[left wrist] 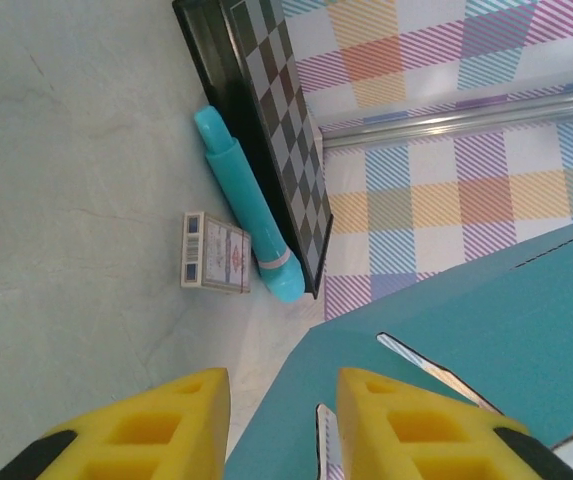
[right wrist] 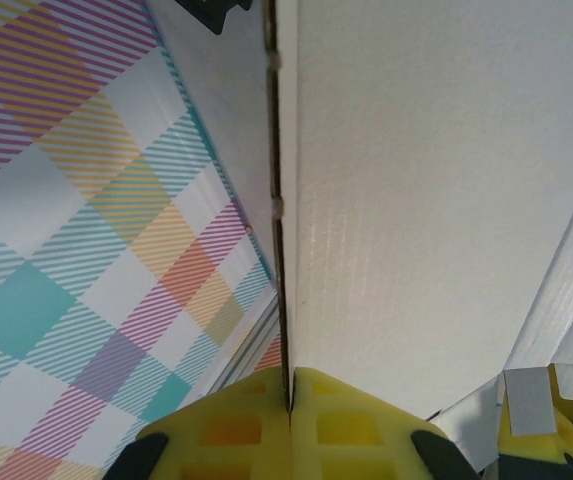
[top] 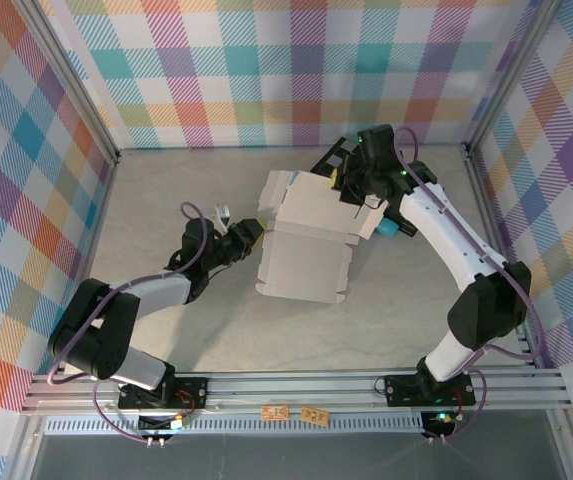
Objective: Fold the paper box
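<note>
The paper box (top: pixel 304 240) lies partly folded at mid-table with its grey-white inner side up and one panel raised at the back. My left gripper (top: pixel 250 234) is at the box's left edge. In the left wrist view its yellow fingers (left wrist: pixel 191 420) stand apart, and the teal outer face of the paper box (left wrist: pixel 486 330) runs into the gap beside the right finger, unclamped. My right gripper (top: pixel 359 192) is at the raised back panel. In the right wrist view the right gripper (right wrist: pixel 289 400) is shut on the edge of that white panel (right wrist: pixel 436 180).
A black-and-grey checkerboard (left wrist: pixel 276 130) lies on the table behind and to the right of the box. A slim teal tube (left wrist: pixel 246 205) and a small card pack (left wrist: pixel 216 252) lie beside it. Plaid walls enclose the table on three sides, with bare tabletop (top: pixel 166 180) to the left.
</note>
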Available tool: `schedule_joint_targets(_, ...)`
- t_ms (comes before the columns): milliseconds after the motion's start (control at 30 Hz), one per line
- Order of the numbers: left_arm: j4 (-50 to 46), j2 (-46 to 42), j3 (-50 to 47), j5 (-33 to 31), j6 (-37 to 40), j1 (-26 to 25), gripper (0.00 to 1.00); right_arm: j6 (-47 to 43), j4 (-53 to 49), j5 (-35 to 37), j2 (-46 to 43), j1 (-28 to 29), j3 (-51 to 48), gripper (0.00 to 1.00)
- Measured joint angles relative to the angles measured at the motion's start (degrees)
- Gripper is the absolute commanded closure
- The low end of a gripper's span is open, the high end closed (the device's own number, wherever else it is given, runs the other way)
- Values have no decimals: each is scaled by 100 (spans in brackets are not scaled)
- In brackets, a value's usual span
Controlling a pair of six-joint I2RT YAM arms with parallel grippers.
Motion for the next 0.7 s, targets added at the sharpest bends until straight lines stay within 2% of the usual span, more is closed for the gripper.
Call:
schedule_joint_targets(467, 1934, 911, -326, 2, -911, 0, 65, 0, 28, -120, -2, -118, -39, 100)
schedule_joint_targets(700, 2057, 1021, -323, 46, -979, -26, 64, 0, 48, -136, -2, -125, -118, 100)
